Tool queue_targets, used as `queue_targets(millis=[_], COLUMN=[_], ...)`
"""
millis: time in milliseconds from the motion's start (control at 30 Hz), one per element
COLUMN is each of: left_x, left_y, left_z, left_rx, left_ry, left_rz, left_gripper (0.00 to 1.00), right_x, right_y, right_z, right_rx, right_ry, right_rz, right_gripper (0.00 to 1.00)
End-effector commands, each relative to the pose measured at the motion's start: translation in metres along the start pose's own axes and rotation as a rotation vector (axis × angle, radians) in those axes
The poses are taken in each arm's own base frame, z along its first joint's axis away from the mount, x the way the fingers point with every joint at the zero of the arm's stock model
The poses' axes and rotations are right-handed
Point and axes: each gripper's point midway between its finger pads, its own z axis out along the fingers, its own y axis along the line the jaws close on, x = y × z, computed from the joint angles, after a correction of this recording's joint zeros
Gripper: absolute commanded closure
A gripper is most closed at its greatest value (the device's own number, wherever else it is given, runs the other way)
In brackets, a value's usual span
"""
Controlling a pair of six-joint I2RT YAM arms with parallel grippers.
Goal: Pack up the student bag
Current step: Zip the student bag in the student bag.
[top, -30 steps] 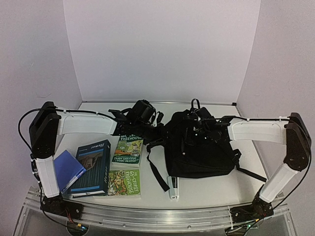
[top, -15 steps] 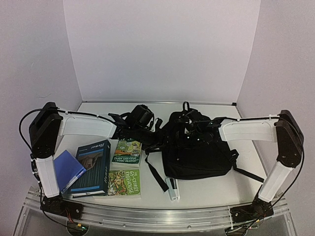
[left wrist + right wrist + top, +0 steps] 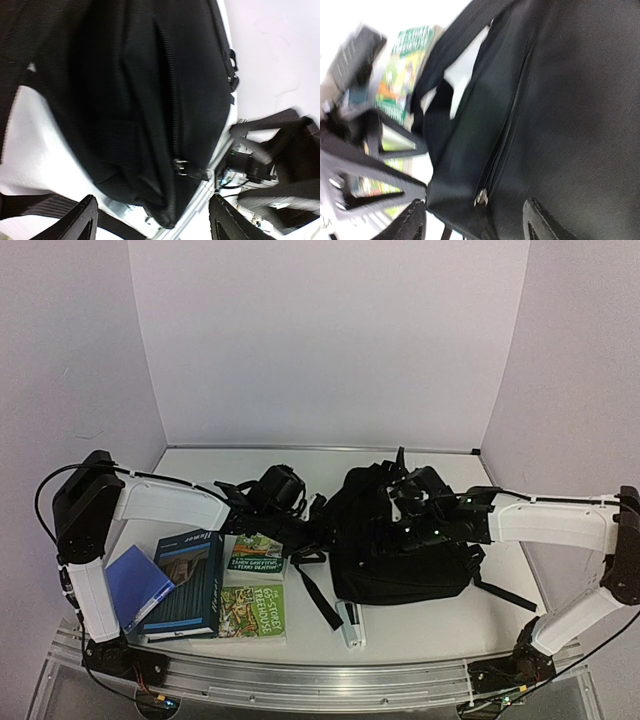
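Packing is judged barely begun. The bag (image 3: 400, 575) lies flat on the desk (image 3: 430, 630), directly under the right hand (image 3: 412, 508) and just right of the left hand (image 3: 310, 530). No opening is seen in it: in the left wrist view a zip (image 3: 172, 100) is run shut down to its pull (image 3: 182, 167), and another shut zip is seen in the right wrist view. Nothing is seen inside the bag.

The blue book (image 3: 185, 580), green books (image 3: 250, 610) and large dark book are left out on the desk, to the left of the left hand and nearer the arm bases. A small white item (image 3: 350, 625) is left just nearer than the bag. So unzipping, loading and closing are all judged outstanding.

The left hand is spread wide, fingers (image 3: 75, 225) apart with nothing gripped between them; it is held close over the bag's edge, and contact cannot be told. The right hand is likewise opened, nothing clamped, and is held just above the bag fabric near the zip pull; touching cannot be confirmed there either.
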Motion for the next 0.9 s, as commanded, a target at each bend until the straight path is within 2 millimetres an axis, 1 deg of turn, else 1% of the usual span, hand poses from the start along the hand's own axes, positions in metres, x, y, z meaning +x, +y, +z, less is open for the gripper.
queue_targets(millis=[0,100,200,367,567,633,733,867], left_x=[0.003,0.004,0.004,0.008,0.011,0.011,0.012,0.014], left_y=[-0.032,-0.033,-0.028,-0.017,-0.013,-0.012,-0.012,-0.013], left_z=[-0.001,0.004,0.007,0.014,0.019,0.020,0.021,0.020], left_rx=[0.129,0.142,0.127,0.091,0.082,0.080,0.081,0.081], left_ry=[0.016,0.023,0.023,0.036,0.054,0.055,0.060,0.061], left_rz=[0.023,0.014,-0.003,-0.035,-0.046,-0.047,-0.048,-0.047], left_gripper=[0.24,0.29,0.32,0.35,0.50,0.55,0.65,0.75], right_x=[0.030,0.036,0.040,0.048,0.051,0.051,0.049,0.042], right_y=[0.001,-0.002,-0.005,-0.009,-0.007,-0.006,-0.007,-0.007], right_z=[0.008,0.014,0.018,0.025,0.025,0.024,0.023,0.022], right_rx=[-0.015,0.001,0.013,0.026,0.016,0.012,0.019,0.031], right_ry=[0.097,0.116,0.130,0.158,0.166,0.164,0.156,0.129], right_rz=[-0.048,-0.059,-0.063,-0.068,-0.069,-0.069,-0.067,-0.060], right_gripper=[0.43,0.48,0.50,0.59,0.72,0.78,0.89,1.00])
